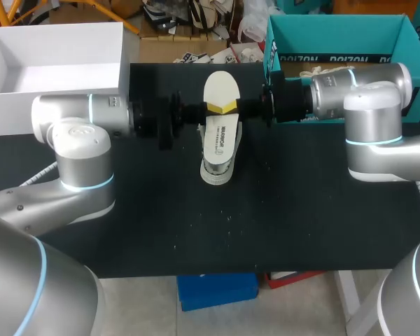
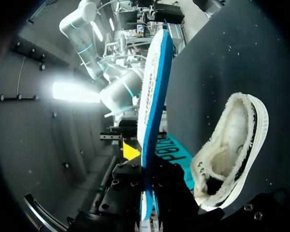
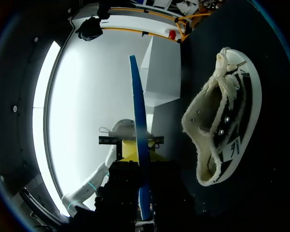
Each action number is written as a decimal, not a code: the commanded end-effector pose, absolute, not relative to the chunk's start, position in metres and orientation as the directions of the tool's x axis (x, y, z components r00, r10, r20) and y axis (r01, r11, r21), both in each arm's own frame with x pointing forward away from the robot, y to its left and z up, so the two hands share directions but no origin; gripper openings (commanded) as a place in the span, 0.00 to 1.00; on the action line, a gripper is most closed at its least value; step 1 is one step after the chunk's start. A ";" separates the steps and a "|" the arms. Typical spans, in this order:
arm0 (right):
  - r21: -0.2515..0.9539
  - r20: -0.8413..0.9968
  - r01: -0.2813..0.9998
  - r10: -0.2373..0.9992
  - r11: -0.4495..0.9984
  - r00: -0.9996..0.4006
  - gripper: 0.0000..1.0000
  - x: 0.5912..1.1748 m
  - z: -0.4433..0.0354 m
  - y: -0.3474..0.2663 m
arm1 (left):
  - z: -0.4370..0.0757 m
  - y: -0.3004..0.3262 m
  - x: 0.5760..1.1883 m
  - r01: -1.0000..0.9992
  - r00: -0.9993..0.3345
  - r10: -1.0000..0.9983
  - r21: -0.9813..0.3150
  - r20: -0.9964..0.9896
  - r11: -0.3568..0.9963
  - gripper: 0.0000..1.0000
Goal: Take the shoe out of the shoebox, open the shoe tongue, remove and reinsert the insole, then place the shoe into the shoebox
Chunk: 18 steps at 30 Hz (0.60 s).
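Over mid-table shoe (image 1: 217,166), L gripper (image 1: 211,108) & R gripper (image 1: 232,106) clamp insole (image 1: 220,85) at opposite edges.

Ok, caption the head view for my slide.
Left gripper and right gripper hold the insole together above the shoe on the table.

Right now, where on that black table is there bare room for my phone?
The widest bare patch of table is the near strip, bordered by the shoe, the left arm, the right arm and the front edge. Narrower gaps flank the shoe. The middle is crowded: the left gripper and right gripper hold the insole above the shoe.
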State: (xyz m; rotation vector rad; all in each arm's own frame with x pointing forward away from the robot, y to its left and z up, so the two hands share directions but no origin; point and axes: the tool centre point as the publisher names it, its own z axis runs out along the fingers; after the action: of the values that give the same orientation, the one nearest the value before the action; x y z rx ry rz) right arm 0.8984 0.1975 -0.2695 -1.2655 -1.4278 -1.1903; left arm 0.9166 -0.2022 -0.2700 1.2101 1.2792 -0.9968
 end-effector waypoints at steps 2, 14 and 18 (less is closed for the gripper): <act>0.103 0.978 0.995 0.184 0.005 -0.102 1.00 0.899 -0.269 0.196 | -0.272 -0.195 0.904 0.985 0.070 0.132 0.090 -0.989 0.149 0.00; 0.068 0.955 0.996 0.292 -0.064 -0.046 1.00 0.880 -0.271 0.172 | -0.284 -0.151 0.852 0.992 -0.070 0.323 -0.033 -0.944 0.118 0.00; 0.019 0.933 0.986 0.357 -0.165 0.041 1.00 0.866 -0.274 0.159 | -0.285 -0.142 0.831 0.995 -0.079 0.371 -0.051 -0.925 0.085 0.00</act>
State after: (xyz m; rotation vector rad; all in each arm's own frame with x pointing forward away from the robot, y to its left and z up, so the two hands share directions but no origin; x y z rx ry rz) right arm 0.8898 0.1672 -0.2840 -1.5004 -1.3984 -1.1096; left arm 0.8455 -0.1629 -0.2954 1.3504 1.5247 -1.0300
